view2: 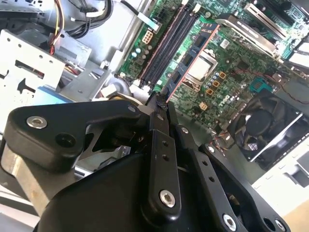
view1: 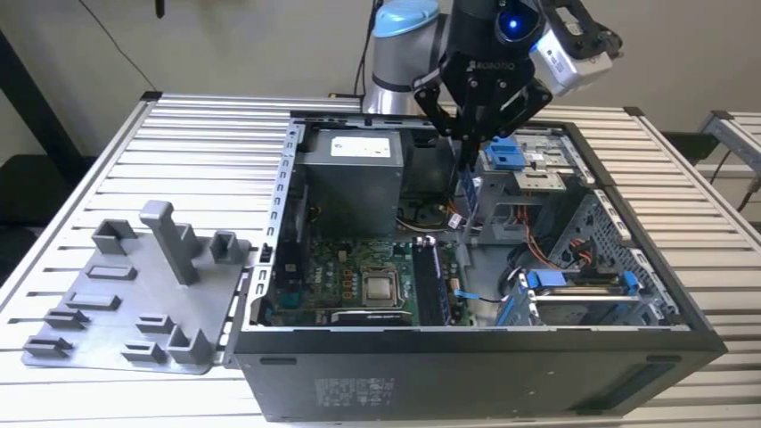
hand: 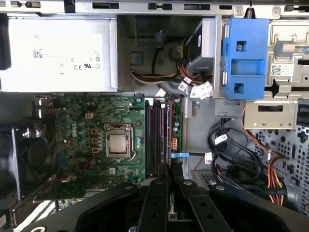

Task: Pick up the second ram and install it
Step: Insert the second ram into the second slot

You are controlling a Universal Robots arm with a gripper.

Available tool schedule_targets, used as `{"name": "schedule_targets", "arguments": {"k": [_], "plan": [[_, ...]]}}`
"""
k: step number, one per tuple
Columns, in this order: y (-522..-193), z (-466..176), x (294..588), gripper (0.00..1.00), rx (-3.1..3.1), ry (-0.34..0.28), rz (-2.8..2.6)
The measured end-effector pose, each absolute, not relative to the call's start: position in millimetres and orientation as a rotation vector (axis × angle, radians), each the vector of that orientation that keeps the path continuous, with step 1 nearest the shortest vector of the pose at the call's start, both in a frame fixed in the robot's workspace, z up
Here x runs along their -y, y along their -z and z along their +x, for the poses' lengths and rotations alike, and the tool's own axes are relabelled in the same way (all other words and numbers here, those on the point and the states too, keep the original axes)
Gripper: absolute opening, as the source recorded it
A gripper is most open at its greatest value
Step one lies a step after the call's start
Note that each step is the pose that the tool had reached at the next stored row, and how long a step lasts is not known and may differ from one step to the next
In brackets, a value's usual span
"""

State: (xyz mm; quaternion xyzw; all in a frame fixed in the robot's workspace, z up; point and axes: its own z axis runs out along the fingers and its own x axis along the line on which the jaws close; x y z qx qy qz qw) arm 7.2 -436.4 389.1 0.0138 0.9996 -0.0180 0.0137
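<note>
The computer case's dark front wall (view1: pixel 476 374) lies nearest in the exterior view. The case stands open-topped on a slatted table (view1: pixel 178 143). Over its far half hangs the claw (view1: pixel 473 134), fingers drawn narrow and pinching the upper edge of the second ram (view1: pixel 475 192), which hangs upright straight beneath the tips. Lower than the claw and nearer the camera lie the memory slots (view1: pixel 426 276), with the processor socket (view1: pixel 380 287) beside them. Well away from the claw, on the exterior view's left, a grey fixture tray (view1: pixel 131 303) rests outside the case.

In the second wrist view the claw's black linkage sits closest. The claw (view2: pixel 161 99) clamps the second ram (view2: pixel 193 53), which reaches out beyond the tips. Past it run the memory slots (view2: pixel 166 46), the processor socket (view2: pixel 200 67) just beside the stick.

In the first wrist view the claw (hand: pixel 169 166) holds the second ram (hand: pixel 168 125) edge-on. The stick lines up alongside the memory slots (hand: pixel 153 135). A blue bracket (hand: pixel 244 58) sits farther off.
</note>
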Motion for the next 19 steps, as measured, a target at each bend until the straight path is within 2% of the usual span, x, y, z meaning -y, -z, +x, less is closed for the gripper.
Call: {"name": "schedule_targets", "arguments": {"k": [19], "plan": [[-373, 8, 438, 0.14, -3.113, 0.056, 0.043]]}}
